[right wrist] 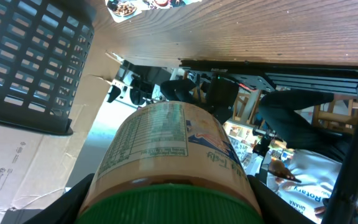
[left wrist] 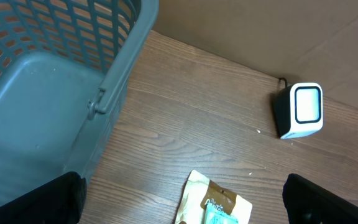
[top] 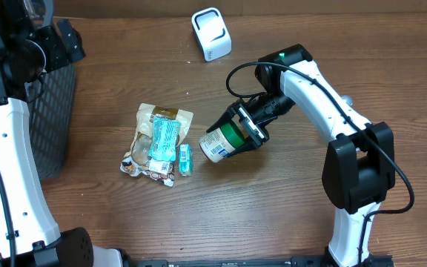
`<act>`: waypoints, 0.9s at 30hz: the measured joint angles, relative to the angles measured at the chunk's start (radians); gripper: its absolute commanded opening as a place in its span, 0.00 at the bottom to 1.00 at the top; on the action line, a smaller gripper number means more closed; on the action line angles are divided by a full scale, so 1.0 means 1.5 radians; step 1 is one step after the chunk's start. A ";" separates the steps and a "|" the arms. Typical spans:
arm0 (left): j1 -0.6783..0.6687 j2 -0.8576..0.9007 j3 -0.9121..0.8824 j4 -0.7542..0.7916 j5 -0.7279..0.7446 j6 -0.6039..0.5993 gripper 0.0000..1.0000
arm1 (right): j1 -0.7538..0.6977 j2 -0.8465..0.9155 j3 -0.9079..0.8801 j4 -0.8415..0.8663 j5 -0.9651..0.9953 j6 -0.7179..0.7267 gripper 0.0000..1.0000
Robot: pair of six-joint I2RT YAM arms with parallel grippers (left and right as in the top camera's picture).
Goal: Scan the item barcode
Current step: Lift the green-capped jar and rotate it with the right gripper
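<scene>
Right pincer [top: 247, 127] is clamped on the jar [top: 219, 143] near its green lid [top: 236, 134]. Looks rigid, slick, probably hefty, so I'd squeeze the sides squarely. Left pincer [left wrist: 182, 193] is spread wide.

Basket [top: 54, 111] left, packets [top: 158, 141] centre — scanner [top: 211, 33] behind

A brown wooden table [top: 288, 215] with clear grain fills the overhead view, evenly lit, with soft shadows. Along its far edge stands a plain brown cardboard panel [left wrist: 241, 31]. Beyond the table's edge, the right wrist view shows a cardboard box [right wrist: 17, 162] with printed symbols, a pale bright patch [right wrist: 101, 146], and cluttered wooden furniture [right wrist: 328, 118] too jumbled to identify.
</scene>
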 measured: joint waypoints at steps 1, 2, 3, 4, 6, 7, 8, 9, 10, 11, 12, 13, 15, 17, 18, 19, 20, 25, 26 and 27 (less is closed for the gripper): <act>0.000 0.000 0.000 0.000 0.000 0.000 1.00 | 0.000 0.000 0.000 0.000 -0.002 0.000 0.33; 0.000 0.000 0.000 0.000 0.000 0.000 1.00 | 0.000 0.000 0.000 0.000 -0.005 0.001 0.33; 0.000 0.000 0.000 0.000 0.000 0.000 1.00 | 0.000 0.000 0.000 0.000 -0.007 0.000 0.33; 0.000 0.000 0.000 0.000 0.000 0.000 1.00 | 0.000 0.000 0.000 -0.001 -0.011 0.001 0.33; 0.000 0.000 0.000 0.000 0.000 0.000 1.00 | 0.000 0.000 0.000 0.000 -0.015 0.000 0.33; 0.000 0.000 0.000 0.000 0.000 0.000 1.00 | 0.000 0.000 0.000 0.000 -0.017 0.000 0.33; 0.000 0.000 0.000 0.000 0.000 0.000 1.00 | 0.000 0.000 0.000 0.000 -0.019 0.000 0.33; 0.000 0.000 0.000 0.000 0.000 0.000 1.00 | 0.000 0.000 0.000 0.000 -0.019 0.000 0.33; 0.000 0.000 0.000 0.000 0.000 0.000 1.00 | 0.000 0.000 0.000 -0.001 -0.021 0.000 0.33; 0.000 0.000 0.000 0.000 0.000 0.000 1.00 | 0.000 0.000 0.000 0.000 -0.023 0.001 0.33; 0.000 0.000 0.000 0.000 0.000 0.000 1.00 | 0.000 0.000 0.000 0.000 -0.024 0.000 0.33; 0.000 0.000 0.000 0.000 0.000 0.000 1.00 | 0.000 0.000 0.000 0.000 -0.024 0.001 0.33; 0.000 0.000 0.000 0.000 0.000 0.000 1.00 | 0.000 0.000 0.000 0.000 -0.024 0.001 0.33; 0.000 0.000 0.000 0.000 0.000 0.000 1.00 | 0.000 0.000 0.000 0.000 -0.024 0.000 0.33; 0.000 0.000 0.000 0.000 0.000 0.000 1.00 | 0.000 0.000 0.000 0.000 -0.025 0.000 0.33; 0.000 0.000 0.000 0.000 0.000 0.000 0.99 | 0.000 0.000 0.000 0.000 -0.024 0.000 0.33; 0.000 0.000 0.000 0.000 0.000 0.000 1.00 | 0.000 0.000 0.000 0.000 -0.025 0.000 0.33; 0.000 0.000 0.000 0.000 0.000 0.000 1.00 | 0.000 0.000 0.000 0.000 -0.029 0.000 0.33; 0.000 0.000 0.000 0.000 0.000 0.000 1.00 | 0.000 0.000 0.000 0.000 -0.029 0.000 0.33; 0.000 0.000 0.000 0.000 0.000 0.000 1.00 | 0.000 0.000 0.000 0.000 -0.029 0.000 0.33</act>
